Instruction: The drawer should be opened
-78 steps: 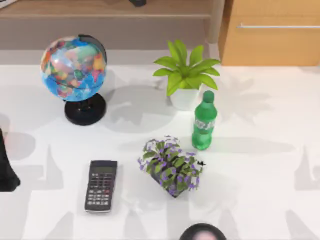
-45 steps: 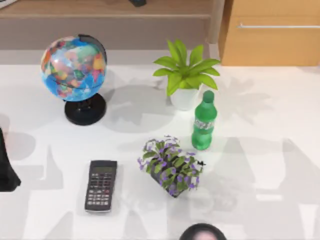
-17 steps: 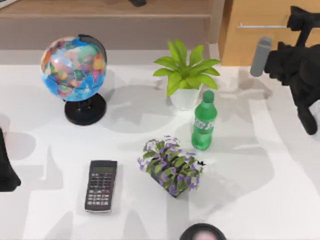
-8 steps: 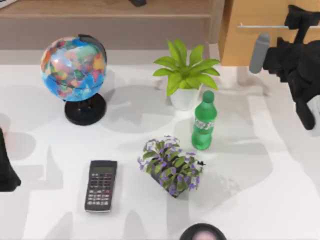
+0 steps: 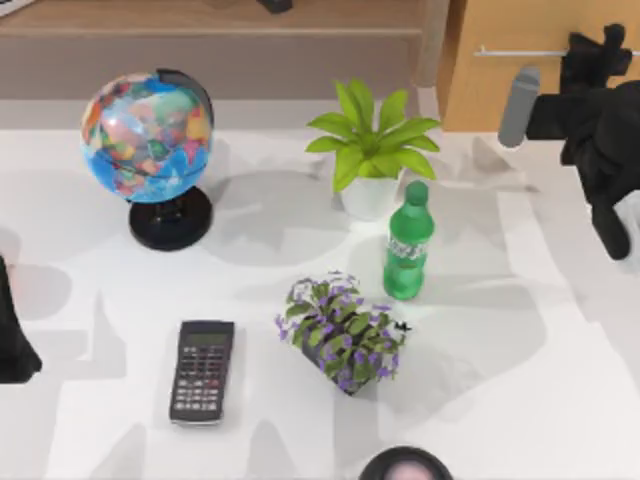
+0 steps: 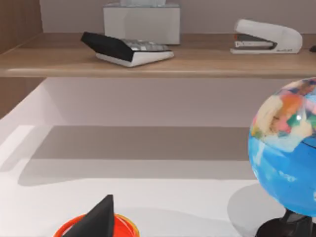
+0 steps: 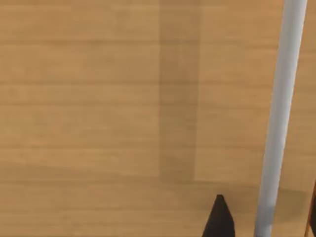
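1. The drawer (image 5: 545, 70) is seen shut at the far right of the surface (image 5: 500, 380), its wooden front facing the table and its silver bar handle (image 5: 520, 51) running across it.
2. The right hand (image 5: 590, 45) is held up at the drawer front, right at the handle; in the right wrist view one dark fingertip (image 7: 219, 217) lies just beside the bar (image 7: 279, 118). Whether the hand is open or closed cannot be told.
3. The left arm (image 5: 12, 335) is parked at the left edge of the surface.
4. A globe (image 5: 148, 135), a potted plant (image 5: 372, 150), a green bottle (image 5: 407, 243), a flowering plant (image 5: 342, 333) and a calculator (image 5: 203, 370) are spread across the surface.
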Tool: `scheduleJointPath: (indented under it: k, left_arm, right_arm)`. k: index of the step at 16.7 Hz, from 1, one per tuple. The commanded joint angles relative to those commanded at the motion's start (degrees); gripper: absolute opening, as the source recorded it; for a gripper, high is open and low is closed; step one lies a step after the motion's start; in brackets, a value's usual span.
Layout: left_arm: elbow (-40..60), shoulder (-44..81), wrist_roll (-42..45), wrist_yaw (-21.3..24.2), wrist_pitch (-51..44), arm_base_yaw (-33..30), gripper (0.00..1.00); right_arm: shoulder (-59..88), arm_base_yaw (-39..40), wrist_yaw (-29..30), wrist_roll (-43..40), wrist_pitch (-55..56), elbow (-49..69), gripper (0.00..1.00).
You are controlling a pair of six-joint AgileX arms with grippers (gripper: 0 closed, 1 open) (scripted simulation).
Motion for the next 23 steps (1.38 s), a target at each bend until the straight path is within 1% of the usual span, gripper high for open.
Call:
scheduleJointPath:
  k: [2, 3, 13, 19, 23]
  left_arm:
    - [0.00, 0.00, 0.00, 0.00, 0.00, 0.00, 1.00]
    - [0.00, 0.00, 0.00, 0.00, 0.00, 0.00, 1.00]
    - [0.00, 0.00, 0.00, 0.00, 0.00, 0.00, 1.00]
    - [0.00, 0.00, 0.00, 0.00, 0.00, 0.00, 1.00]
    - [0.00, 0.00, 0.00, 0.00, 0.00, 0.00, 1.00]
  right_arm:
    - [0.00, 0.00, 0.00, 0.00, 0.00, 0.00, 0.02]
    - [0.00, 0.00, 0.00, 0.00, 0.00, 0.00, 0.00]
    - [-0.66, 0.31, 0.15, 0.11, 0.52, -1.03, 0.00]
    - [-5.87, 1.77, 1.62, 0.30, 7.16, -13.81, 0.00]
    - [-7.07, 2.22, 1.99, 0.26, 9.07, -16.50, 0.00]
